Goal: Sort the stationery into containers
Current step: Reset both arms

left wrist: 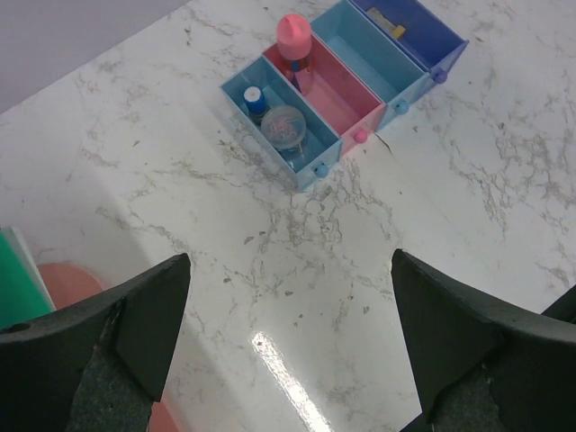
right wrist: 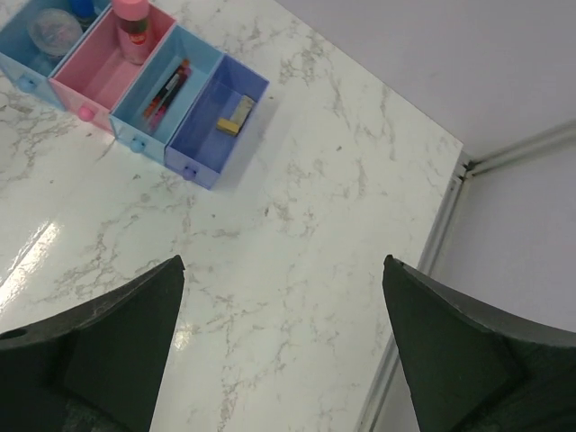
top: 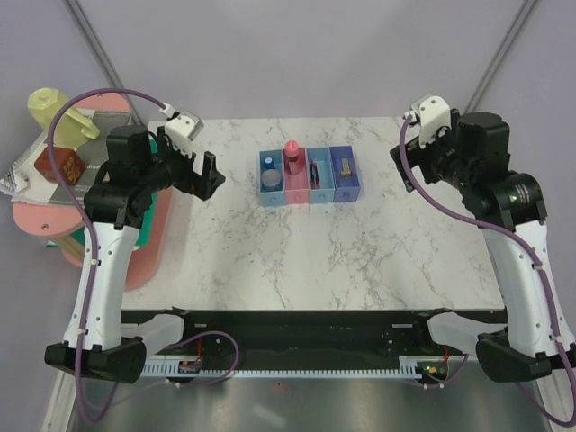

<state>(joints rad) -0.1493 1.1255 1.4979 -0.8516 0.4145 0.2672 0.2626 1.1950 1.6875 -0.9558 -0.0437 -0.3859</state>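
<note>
Four joined bins stand at the table's far middle: blue (top: 272, 197), pink (top: 295, 197), light blue (top: 321, 195), violet-blue (top: 347, 193). The blue bin holds a round roll (left wrist: 284, 126) and a small blue pale-topped piece (left wrist: 254, 97). The pink glue stick (top: 292, 155) stands upright in the pink bin. Two red pens (right wrist: 166, 90) lie in the light blue bin. A tan block (right wrist: 236, 112) lies in the violet-blue bin. My left gripper (top: 209, 175) is open and empty, raised left of the bins. My right gripper (top: 402, 166) is open and empty, raised to their right.
A yellow-green jug (top: 54, 108), books and a notebook (top: 49, 166) sit on a pink stand (top: 135, 243) left of the table, with a green sheet (left wrist: 18, 288). The table's right edge (right wrist: 450, 207) lies under the right gripper.
</note>
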